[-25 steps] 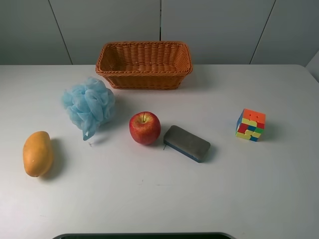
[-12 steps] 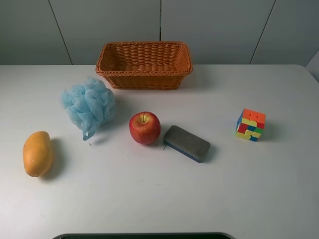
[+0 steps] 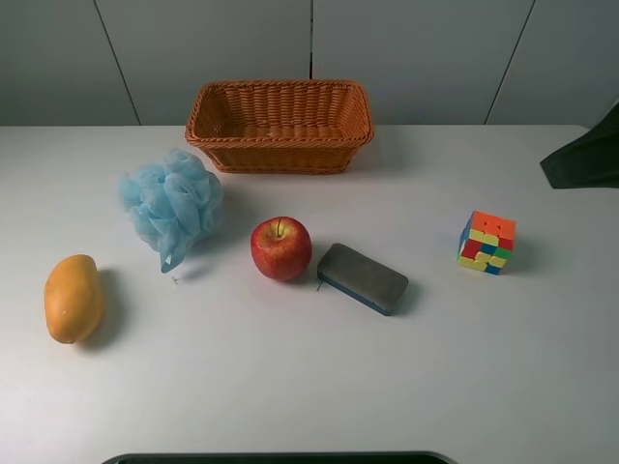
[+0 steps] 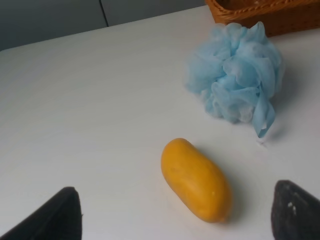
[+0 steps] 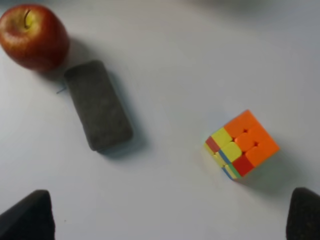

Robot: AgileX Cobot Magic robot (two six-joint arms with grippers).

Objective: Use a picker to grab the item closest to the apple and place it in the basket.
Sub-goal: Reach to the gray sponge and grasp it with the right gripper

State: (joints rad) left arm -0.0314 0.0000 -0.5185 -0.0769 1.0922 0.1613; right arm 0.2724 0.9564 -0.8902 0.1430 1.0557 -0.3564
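Observation:
A red apple [image 3: 281, 247] sits mid-table and also shows in the right wrist view [image 5: 34, 36]. A grey board eraser with a blue base [image 3: 363, 278] lies just to its right, the item nearest to it; it also shows in the right wrist view [image 5: 98, 104]. The empty wicker basket [image 3: 280, 126] stands behind them. My right gripper [image 5: 165, 215] is open and empty, high above the right side of the table. My left gripper [image 4: 172, 220] is open and empty above the mango.
A blue bath pouf [image 3: 172, 206] lies left of the apple, a yellow mango [image 3: 73, 298] at the far left, and a colourful puzzle cube [image 3: 486, 243] at the right. A dark part of my right arm [image 3: 585, 155] enters at the right edge.
My right arm has come into the high view at the right edge; before, no arm showed. The objects have not moved.

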